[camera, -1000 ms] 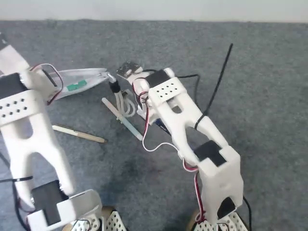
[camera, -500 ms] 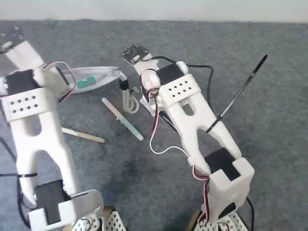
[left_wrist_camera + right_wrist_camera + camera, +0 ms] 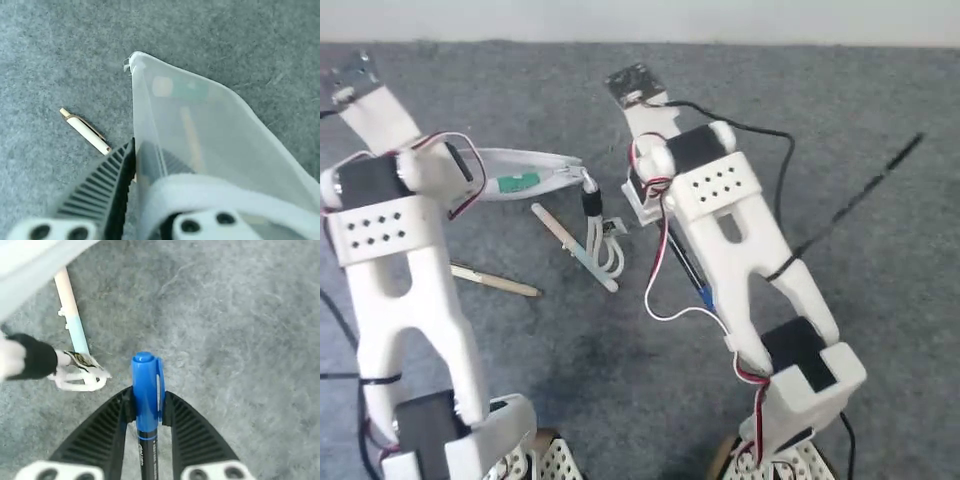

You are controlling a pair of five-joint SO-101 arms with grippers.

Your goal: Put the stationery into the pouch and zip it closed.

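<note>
**Pouch partly filled, one marker in hand, two pens left out**

On the left, the left hand (image 3: 147, 155) is clamped on an edge of the translucent white pouch (image 3: 200, 130), one finger on either side of the fabric. The pouch hangs from that grip with its far end towards the middle of the grey bench (image 3: 820, 120). A green item and a slim pale stick show through its wall, so some stationery appears to be inside already.

Just right of the left arm, a cream pen (image 3: 495, 282) lies loose on the bench, well apart from the pouch. Further right lies a white-and-blue pen (image 3: 575, 245), also loose. The zip cord (image 3: 595, 225), with its black bead and white loops, trails from the pouch's corner and rests just beside that pen; I cannot tell whether they touch.

On the right, the right hand (image 3: 147, 392) is closed snugly round a blue marker (image 3: 146, 375), cap end forward, held above the bench near the cord and short of the pouch.

As a judgement, the task is roughly midway. The marker has been picked up but not put in, and the two pens are not yet collected. The zip is not yet drawn, though how far the mouth gapes cannot be made out.
</note>
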